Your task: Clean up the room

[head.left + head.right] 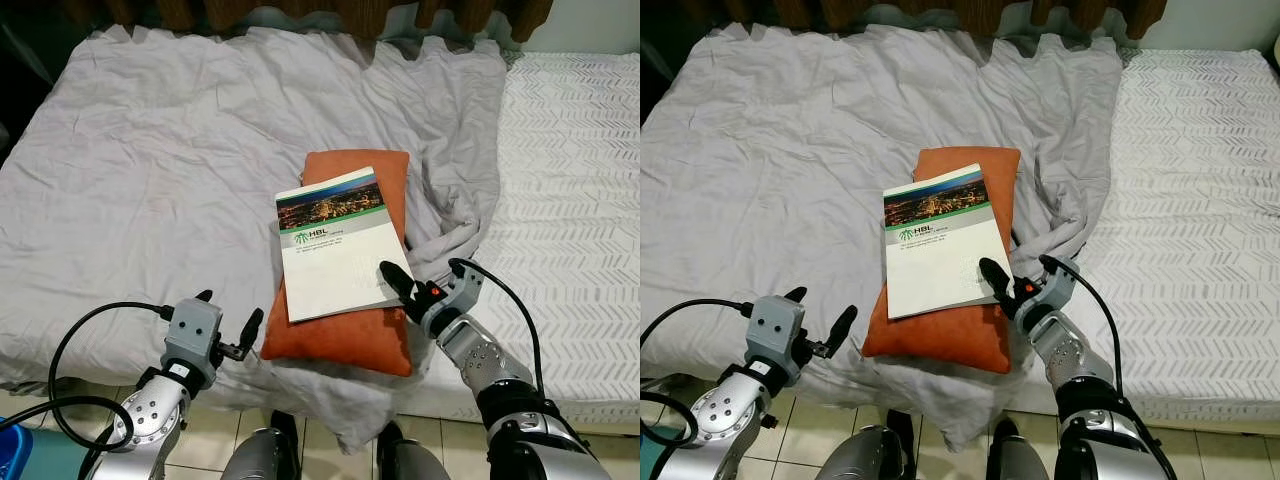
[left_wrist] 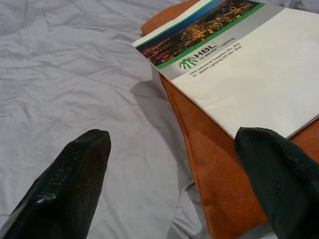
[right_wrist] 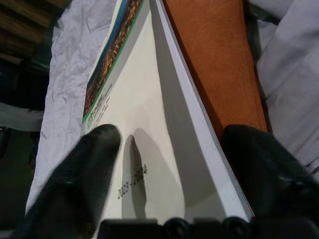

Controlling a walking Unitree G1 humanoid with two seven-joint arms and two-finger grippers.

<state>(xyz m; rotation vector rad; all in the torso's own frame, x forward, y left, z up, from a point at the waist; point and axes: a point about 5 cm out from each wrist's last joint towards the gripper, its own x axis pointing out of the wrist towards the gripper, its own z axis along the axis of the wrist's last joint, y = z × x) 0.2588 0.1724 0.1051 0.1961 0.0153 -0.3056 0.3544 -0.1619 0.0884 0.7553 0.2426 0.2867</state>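
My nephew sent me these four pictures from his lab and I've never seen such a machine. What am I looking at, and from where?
It is a humanoid robot tidying a room. The two wide pictures come from cameras in its head, looking down at a bed with a crumpled grey sheet. On it lies an orange cushion with a white catalogue on top. The two close pictures come from cameras on its wrists. The right pincer is open, its black fingers either side of the catalogue's near edge, one on the cover. Nothing is gripped yet. The left pincer hovers open beside the cushion.
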